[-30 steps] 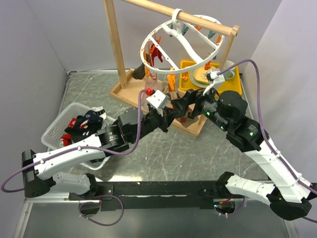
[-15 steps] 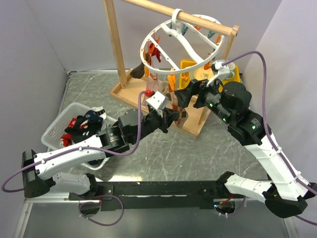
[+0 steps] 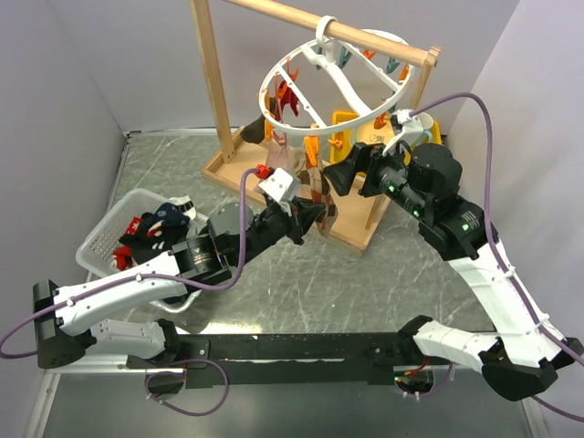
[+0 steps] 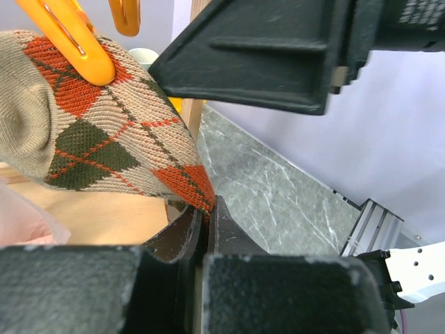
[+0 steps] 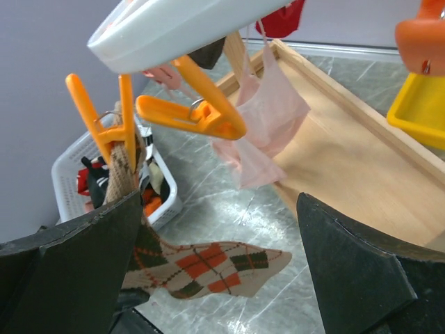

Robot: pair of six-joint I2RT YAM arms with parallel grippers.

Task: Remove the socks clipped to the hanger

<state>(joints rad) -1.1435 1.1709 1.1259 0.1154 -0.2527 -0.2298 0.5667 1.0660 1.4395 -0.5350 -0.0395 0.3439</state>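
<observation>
Top external: the step in hand is unclipping one sock. I have the left gripper (image 3: 308, 217) closed on the argyle sock (image 3: 321, 193), which hangs from the hanger (image 3: 339, 84) on the frame (image 3: 212, 82). The right gripper (image 3: 349, 173) stands wide open just beside it. The basket (image 3: 96, 246) lies well to the left.

Left wrist: the fingers pinch the sock partway down. An orange clip (image 4: 66, 38) bites its upper end.

Right wrist: that clip sits near one finger, not between the jaws. Next move, I judge: squeeze the clip, or pull down. A pink sock (image 5: 261, 132) hangs near. Open room lies below, toward the table (image 3: 301, 283).
</observation>
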